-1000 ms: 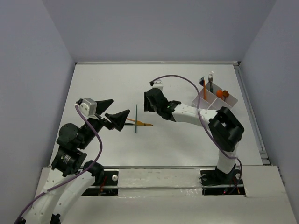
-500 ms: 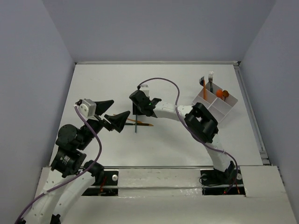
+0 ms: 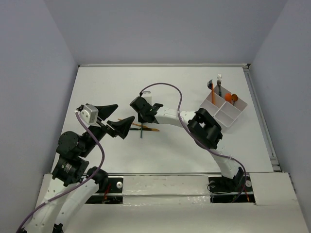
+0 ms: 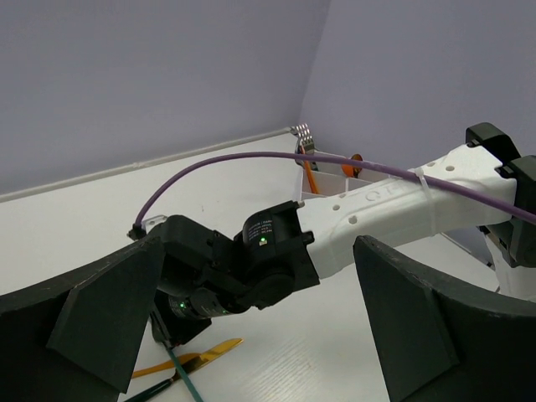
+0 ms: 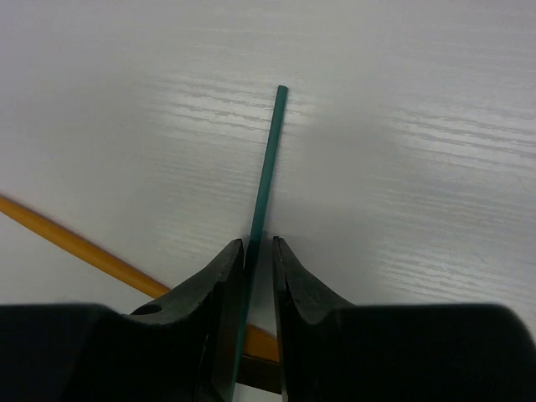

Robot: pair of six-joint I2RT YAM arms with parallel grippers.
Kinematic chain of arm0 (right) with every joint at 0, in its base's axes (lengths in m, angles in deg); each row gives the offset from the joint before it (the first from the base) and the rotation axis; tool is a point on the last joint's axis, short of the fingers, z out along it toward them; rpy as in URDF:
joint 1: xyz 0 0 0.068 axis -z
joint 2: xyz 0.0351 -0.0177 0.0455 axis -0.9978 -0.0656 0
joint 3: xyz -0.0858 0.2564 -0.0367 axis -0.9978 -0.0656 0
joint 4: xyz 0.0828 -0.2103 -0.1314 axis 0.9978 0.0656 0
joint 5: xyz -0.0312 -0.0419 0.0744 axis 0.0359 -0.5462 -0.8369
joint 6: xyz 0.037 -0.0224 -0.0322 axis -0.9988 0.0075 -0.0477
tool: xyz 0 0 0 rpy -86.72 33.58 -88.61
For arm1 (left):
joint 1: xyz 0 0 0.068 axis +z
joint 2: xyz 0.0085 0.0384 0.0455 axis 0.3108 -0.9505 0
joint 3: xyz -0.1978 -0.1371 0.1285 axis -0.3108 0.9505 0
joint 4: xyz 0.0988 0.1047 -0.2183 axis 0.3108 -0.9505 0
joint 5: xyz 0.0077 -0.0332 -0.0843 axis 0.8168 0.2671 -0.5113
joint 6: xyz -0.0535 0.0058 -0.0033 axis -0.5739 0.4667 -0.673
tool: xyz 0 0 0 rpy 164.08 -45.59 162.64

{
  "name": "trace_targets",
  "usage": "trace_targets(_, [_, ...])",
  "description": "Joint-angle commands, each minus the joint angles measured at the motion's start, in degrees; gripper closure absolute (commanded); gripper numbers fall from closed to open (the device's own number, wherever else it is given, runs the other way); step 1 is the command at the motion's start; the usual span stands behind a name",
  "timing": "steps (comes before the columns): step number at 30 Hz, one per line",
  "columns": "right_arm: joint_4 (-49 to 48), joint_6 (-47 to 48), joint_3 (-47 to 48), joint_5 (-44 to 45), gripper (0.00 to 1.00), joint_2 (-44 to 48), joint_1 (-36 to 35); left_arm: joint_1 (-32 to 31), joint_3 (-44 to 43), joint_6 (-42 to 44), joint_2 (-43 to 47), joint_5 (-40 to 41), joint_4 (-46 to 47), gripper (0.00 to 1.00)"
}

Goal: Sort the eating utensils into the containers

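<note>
A thin green stick (image 3: pixel 141 127) lies on the white table, crossing an orange stick (image 3: pixel 148 128) and a gold utensil with a dark handle (image 4: pixel 201 353). My right gripper (image 3: pixel 141 110) is down at the green stick's far end. In the right wrist view its jaws (image 5: pixel 260 251) are nearly closed, with the green stick (image 5: pixel 268 151) between them and a thin gap on one side. The orange stick (image 5: pixel 75 239) runs underneath. My left gripper (image 3: pixel 124 112) is wide open and empty, hovering just left of the sticks. The white divided box (image 3: pixel 228 112) stands at the far right.
The box holds a dark-handled silver fork (image 3: pixel 219 80), a dark spoon with an orange handle (image 3: pixel 212 95), and orange spoons (image 3: pixel 232 97). The right arm's white forearm (image 4: pixel 385 205) and purple cable (image 3: pixel 167 86) stretch across the middle. Grey walls close in the table.
My right gripper has swung left from near the table's middle and come down over the green stick's far end. The left gripper has hardly moved. The sticks lie where they were.
</note>
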Motion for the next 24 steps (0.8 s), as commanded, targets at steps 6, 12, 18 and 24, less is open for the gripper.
trace_targets(6, [9.0, 2.8, 0.7, 6.8, 0.78, 1.2, -0.5, 0.3, 0.4, -0.4, 1.1, -0.7, 3.2, 0.01])
trace_targets(12, [9.3, 3.7, -1.6, 5.3, 0.81, 1.6, 0.8, 0.3, 0.4, -0.3, 1.1, -0.6, 3.1, 0.01])
trace_targets(18, [9.4, 4.3, -2.3, 4.1, 0.86, 1.5, 1.8, 0.3, 0.4, -0.3, 1.1, -0.6, 3.1, 0.01])
trace_targets(24, [3.9, 3.5, -7.8, 6.9, 1.00, 7.1, 3.0, 0.3, 0.4, -0.4, 1.1, -0.6, 3.1, 0.01])
